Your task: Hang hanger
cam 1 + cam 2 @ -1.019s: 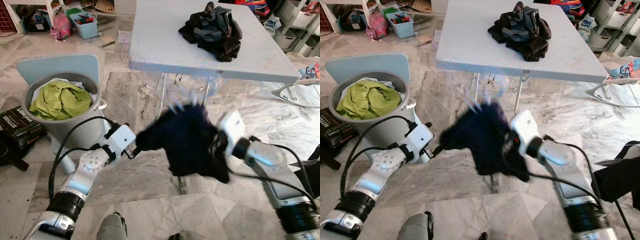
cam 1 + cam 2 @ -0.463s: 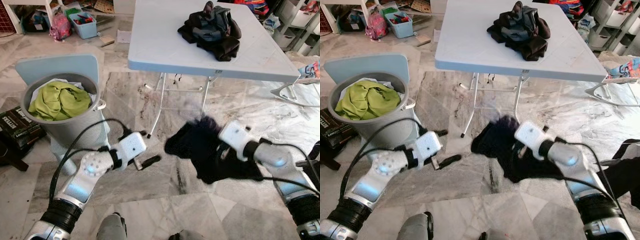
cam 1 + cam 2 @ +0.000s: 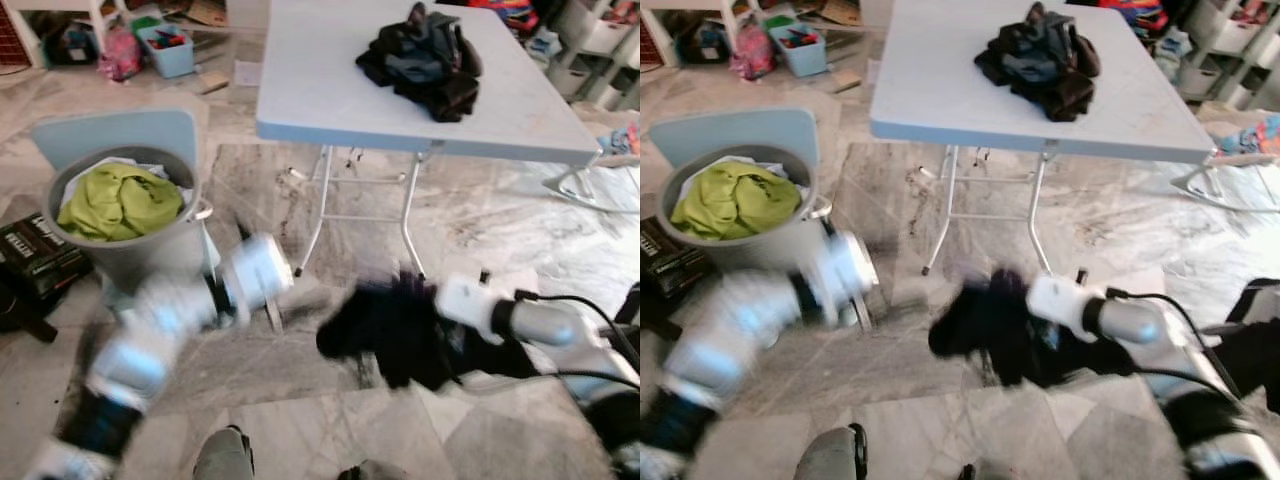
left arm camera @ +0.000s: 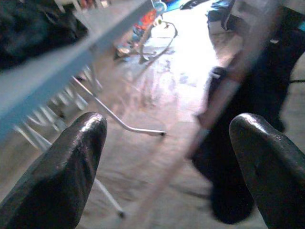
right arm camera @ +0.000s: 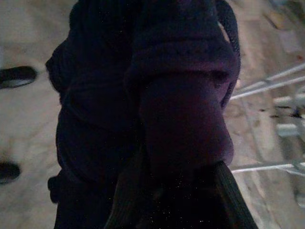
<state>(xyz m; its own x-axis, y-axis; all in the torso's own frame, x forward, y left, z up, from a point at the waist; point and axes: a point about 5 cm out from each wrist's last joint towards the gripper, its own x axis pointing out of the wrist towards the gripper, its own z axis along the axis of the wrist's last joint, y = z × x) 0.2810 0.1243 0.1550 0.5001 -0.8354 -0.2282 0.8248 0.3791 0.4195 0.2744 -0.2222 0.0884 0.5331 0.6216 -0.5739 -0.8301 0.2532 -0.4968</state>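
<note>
Dark knitted garment hangs bunched from the right pincer, clenched on it low over the marble floor, in front of the white folding table. The left pincer stands released, fingers apart. A thin hanger bar can be made out. Steadying the garment and spreading it likely helps.
</note>
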